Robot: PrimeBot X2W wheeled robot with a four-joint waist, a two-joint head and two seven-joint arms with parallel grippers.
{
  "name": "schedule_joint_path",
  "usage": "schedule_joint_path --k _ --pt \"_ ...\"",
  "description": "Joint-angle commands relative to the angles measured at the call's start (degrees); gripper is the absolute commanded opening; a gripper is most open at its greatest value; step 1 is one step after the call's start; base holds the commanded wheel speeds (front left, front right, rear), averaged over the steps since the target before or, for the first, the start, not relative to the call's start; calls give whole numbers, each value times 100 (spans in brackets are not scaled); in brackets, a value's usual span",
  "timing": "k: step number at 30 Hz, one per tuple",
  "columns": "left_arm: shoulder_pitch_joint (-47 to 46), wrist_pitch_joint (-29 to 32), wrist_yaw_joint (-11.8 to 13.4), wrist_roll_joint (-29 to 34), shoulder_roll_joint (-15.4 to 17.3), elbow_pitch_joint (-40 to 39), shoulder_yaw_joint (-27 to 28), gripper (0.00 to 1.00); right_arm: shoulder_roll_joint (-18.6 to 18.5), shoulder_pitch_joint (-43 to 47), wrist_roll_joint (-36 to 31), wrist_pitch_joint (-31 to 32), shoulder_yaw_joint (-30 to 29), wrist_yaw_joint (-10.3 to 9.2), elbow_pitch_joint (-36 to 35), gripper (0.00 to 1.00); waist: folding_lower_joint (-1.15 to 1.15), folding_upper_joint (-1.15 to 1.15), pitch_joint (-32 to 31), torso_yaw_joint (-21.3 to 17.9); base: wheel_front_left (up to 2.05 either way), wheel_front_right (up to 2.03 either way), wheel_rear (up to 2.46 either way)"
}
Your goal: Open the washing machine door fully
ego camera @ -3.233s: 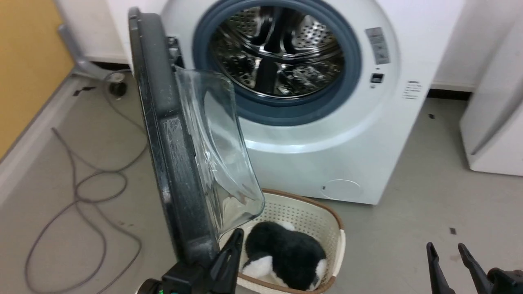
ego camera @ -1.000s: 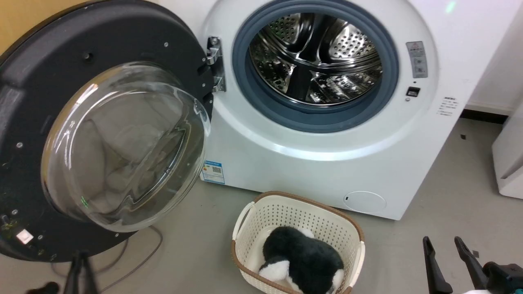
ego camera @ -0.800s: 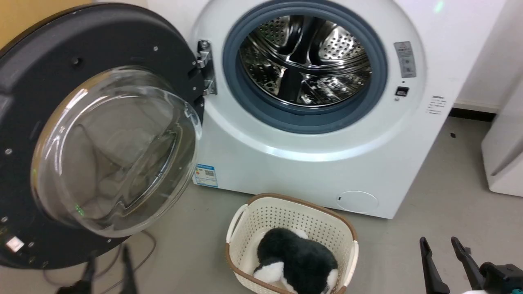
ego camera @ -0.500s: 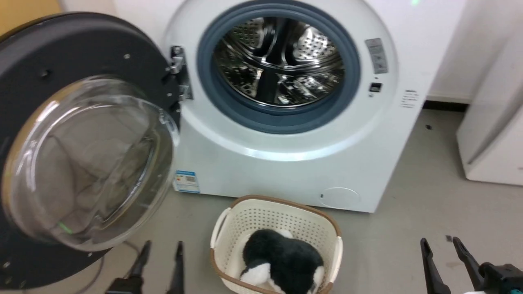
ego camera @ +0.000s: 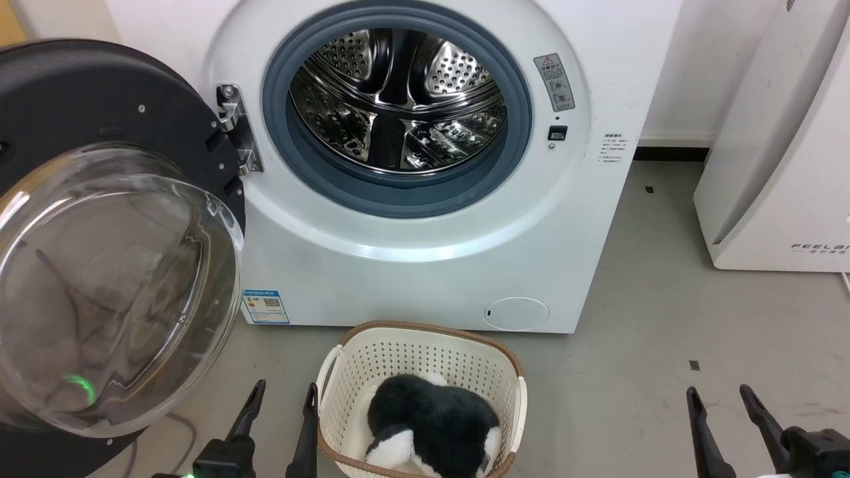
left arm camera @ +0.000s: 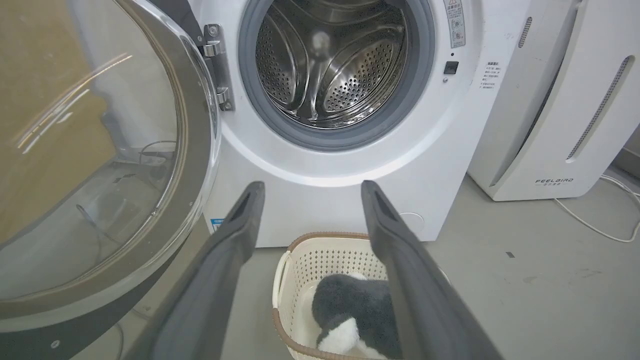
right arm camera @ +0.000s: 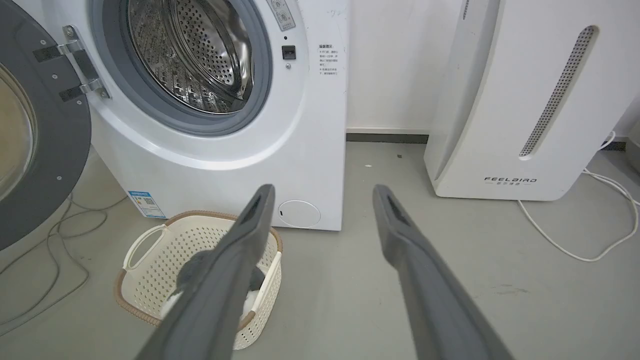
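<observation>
Your left gripper (ego camera: 283,398) hangs low at the lower left of the head view. Its two long, dark, tapering fingers are spread wide with nothing between them. The tips stand just beside the left rim of the basket (ego camera: 425,327); whether they touch it you cannot tell. Your right gripper (ego camera: 718,401) sits at the lower right over bare grey floor (ego camera: 631,299), fingers likewise parted and empty, well apart from everything else.

The basket is a cream plastic tub, perforated all over, rounded at the corners and edged with a brown band. In it lies a plush toy (ego camera: 431,425), shaggy black with white patches.

Behind the basket stands the washing machine (ego camera: 412,265), a smooth white box with a blue sticker (ego camera: 265,307) and a flat round cap (ego camera: 516,313) low on its front. Its mouth is uncovered: a matte grey-blue rubber gasket (ego camera: 398,196) rings a polished steel drum (ego camera: 398,99), ribbed and dotted with holes.

The washing machine door (ego camera: 80,93) is swung out to your left on a bright metal hinge (ego camera: 236,133), with its inner face towards you. It has a wide black rim studded with small screws around a bulging clear glass bowl (ego camera: 113,285). To the right of the washer stands a tall white appliance (ego camera: 777,166) lettered FEELBIRD, with a white cable (right arm camera: 565,230) looping on the floor beside it.
</observation>
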Motion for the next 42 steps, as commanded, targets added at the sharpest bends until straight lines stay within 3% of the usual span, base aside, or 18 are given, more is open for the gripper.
schedule_joint_path --k 1,4,5,42 --pt "-41 14 34 -10 4 20 9 100 12 84 45 4 -2 3 -33 100 0 0 -8 5 0 0 0" --pt "-39 33 47 -40 6 28 5 100 12 83 79 -14 -4 3 -17 100 0 0 -10 37 0 0 0" --pt "0 23 33 -7 1 25 -6 0 0 -2 39 -4 -2 -1 2 0 0 0 -10 34 0 0 0" --pt "-163 398 -16 206 -92 -167 215 0 3 -302 -122 41 174 0 85 0 0 0 43 -60 0 0 0"
